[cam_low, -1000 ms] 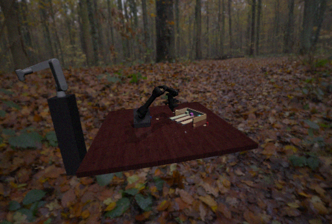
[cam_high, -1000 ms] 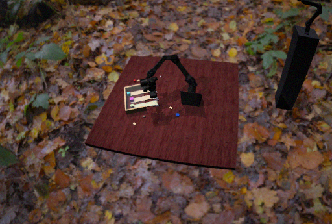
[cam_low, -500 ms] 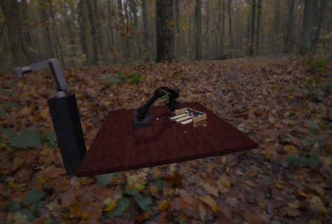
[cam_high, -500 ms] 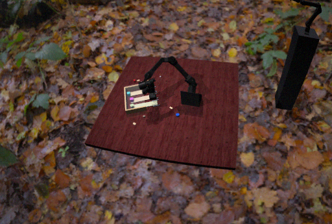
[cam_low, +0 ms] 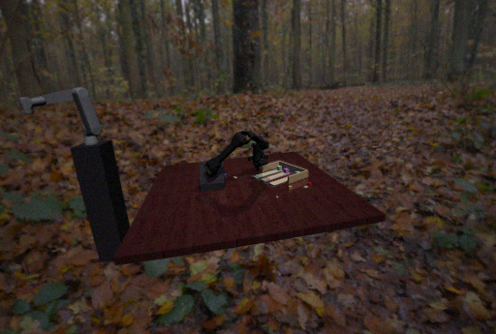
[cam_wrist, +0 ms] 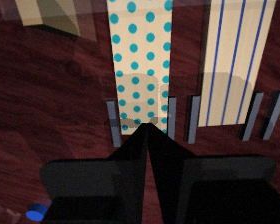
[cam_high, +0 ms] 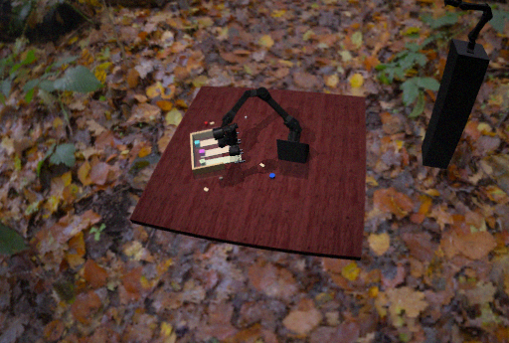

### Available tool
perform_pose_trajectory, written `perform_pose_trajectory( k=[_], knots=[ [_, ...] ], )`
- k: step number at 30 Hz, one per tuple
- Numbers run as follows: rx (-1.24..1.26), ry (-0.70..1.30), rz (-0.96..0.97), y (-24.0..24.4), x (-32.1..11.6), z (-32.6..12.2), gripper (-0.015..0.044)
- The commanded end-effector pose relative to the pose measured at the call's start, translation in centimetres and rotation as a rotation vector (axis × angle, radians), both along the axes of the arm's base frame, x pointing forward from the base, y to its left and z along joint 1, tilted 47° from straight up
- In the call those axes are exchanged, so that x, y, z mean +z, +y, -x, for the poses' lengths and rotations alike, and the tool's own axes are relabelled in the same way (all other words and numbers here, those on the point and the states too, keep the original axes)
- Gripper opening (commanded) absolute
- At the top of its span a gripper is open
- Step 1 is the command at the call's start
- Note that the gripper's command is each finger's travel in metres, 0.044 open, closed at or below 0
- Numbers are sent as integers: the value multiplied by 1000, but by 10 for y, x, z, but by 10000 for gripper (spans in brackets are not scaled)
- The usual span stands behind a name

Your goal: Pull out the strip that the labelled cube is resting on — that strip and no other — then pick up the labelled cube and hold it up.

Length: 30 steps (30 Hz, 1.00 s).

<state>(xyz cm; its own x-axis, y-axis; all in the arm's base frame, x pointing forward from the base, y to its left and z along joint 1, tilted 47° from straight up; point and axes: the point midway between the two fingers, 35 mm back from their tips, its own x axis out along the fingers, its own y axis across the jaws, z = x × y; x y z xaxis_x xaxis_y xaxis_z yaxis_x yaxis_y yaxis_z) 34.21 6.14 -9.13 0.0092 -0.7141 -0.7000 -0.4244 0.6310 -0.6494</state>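
Teal-dotted strip [cam_high: 221,161] [cam_low: 264,174] [cam_wrist: 141,57] has the black gripper [cam_high: 236,152] [cam_low: 260,167] [cam_wrist: 146,127] right at its near end, fingertips pinched shut; can't tell if they're touching it.

black jointed arm, dark end effector [cam_high: 238,141] [cam_low: 260,168] [cam_wrist: 146,127], blocky black base [cam_high: 293,151] [cam_low: 212,186]

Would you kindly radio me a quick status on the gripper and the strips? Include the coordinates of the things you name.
Gripper [cam_high: 242,141] [cam_wrist: 146,127] shut, empty, over the teal-dotted strip's [cam_wrist: 142,65] end. Blue-lined strip [cam_wrist: 233,65] alongside. Cube label not readable.
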Motion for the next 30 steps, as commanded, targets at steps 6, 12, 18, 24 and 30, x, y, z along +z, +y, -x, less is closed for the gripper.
perform_pose_trajectory(
  k=[6, 12, 18, 24, 30],
  knots=[
    [6, 7, 8, -12, -12, 2, 0],
    [6, 7, 9, -19, -19, 2, 0],
    [5, 7, 10, -26, -26, 4, 0],
    [5, 7, 10, -28, -27, 4, 0],
    [5, 7, 10, -28, -27, 4, 0]
  ],
)
